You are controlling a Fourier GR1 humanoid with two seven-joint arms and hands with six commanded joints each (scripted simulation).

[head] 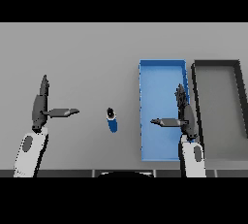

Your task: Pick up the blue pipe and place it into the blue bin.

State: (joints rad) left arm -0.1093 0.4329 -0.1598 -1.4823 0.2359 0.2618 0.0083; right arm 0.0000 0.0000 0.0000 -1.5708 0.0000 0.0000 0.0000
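Note:
A short blue pipe point(112, 120) with a dark top end stands on the grey table, just left of the blue bin point(156, 72). My right hand point(186, 116) hovers over the bin's right side, fingers straight and thumb pointing left, holding nothing. My left hand point(39, 105) is at the far left of the table, fingers straight up and thumb pointing right toward the pipe, well apart from it. Both hands are open.
A dark grey bin point(237, 68) stands right beside the blue bin on its right. The table's front edge point(72, 170) runs just below the hands.

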